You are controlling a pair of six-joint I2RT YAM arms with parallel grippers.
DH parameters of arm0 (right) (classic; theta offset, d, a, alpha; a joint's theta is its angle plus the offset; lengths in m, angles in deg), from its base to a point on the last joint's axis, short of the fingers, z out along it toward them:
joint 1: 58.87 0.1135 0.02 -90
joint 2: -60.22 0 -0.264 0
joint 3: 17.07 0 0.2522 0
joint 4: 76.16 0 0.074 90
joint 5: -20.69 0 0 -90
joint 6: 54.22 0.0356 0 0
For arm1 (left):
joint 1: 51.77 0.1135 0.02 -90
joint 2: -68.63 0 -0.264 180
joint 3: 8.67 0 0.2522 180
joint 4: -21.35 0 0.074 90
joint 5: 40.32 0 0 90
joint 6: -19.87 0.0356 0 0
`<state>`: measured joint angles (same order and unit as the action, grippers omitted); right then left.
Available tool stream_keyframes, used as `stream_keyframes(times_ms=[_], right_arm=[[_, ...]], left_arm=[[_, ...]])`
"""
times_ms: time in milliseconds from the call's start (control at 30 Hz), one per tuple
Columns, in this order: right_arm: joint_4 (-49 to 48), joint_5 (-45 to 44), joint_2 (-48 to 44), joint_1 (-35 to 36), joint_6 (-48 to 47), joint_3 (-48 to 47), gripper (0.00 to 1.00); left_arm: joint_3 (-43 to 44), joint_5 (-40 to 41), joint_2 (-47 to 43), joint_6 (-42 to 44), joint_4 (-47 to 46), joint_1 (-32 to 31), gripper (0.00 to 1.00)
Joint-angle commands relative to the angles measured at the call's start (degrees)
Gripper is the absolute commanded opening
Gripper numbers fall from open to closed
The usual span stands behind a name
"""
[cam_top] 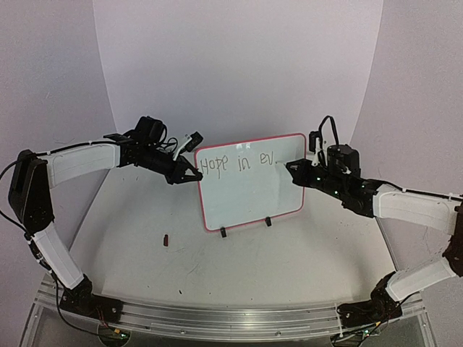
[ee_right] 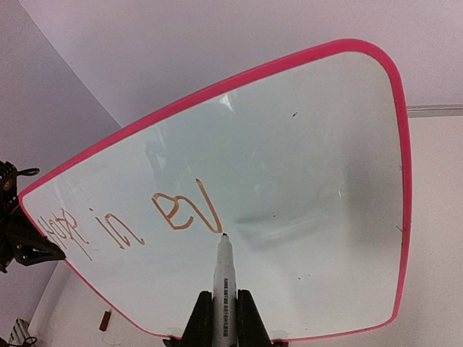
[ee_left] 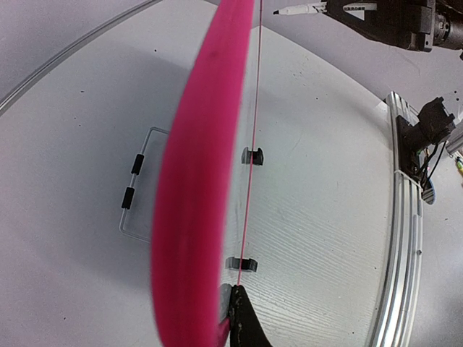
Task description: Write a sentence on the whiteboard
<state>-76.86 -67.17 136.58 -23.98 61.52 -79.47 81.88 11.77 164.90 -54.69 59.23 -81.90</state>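
Note:
The whiteboard (cam_top: 249,195) stands upright on the table's middle on two black feet. It also shows in the right wrist view (ee_right: 304,144), and edge-on as a pink rim in the left wrist view (ee_left: 195,181). The sentence (cam_top: 239,164) reads "Hope in ev" along the top, and it shows too in the right wrist view (ee_right: 130,220). My left gripper (cam_top: 189,173) is shut on the board's left rim, as the left wrist view (ee_left: 231,314) shows. My right gripper (cam_top: 293,170) (ee_right: 223,322) is shut on a white marker (ee_right: 223,278), whose tip touches the board just after the "v".
A small dark red cap (cam_top: 167,239) lies on the table to the left of the board; it also shows in the right wrist view (ee_right: 105,320). A clear wire stand (ee_left: 134,181) sits behind the board. An aluminium rail (cam_top: 231,314) runs along the near edge.

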Motion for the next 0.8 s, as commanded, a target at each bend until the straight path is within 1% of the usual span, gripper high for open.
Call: stream_keyframes(times_ms=[0, 433, 767], right_arm=[[-2.4, -1.4, 1.2, -0.3, -0.7, -2.8, 0.00], [-4.7, -2.1, 3.2, -0.3, -0.8, -4.0, 0.00], [-4.5, -5.5, 3.8, -0.3, -0.2, -4.2, 0.00]], left_arm=[[-0.2, 6.3, 0.8, 3.7, 4.1, -0.4, 0.00], [-0.3, 6.6, 0.5, 3.9, 4.1, -0.5, 0.00], [-0.3, 6.6, 0.5, 3.9, 4.1, -0.5, 0.00]])
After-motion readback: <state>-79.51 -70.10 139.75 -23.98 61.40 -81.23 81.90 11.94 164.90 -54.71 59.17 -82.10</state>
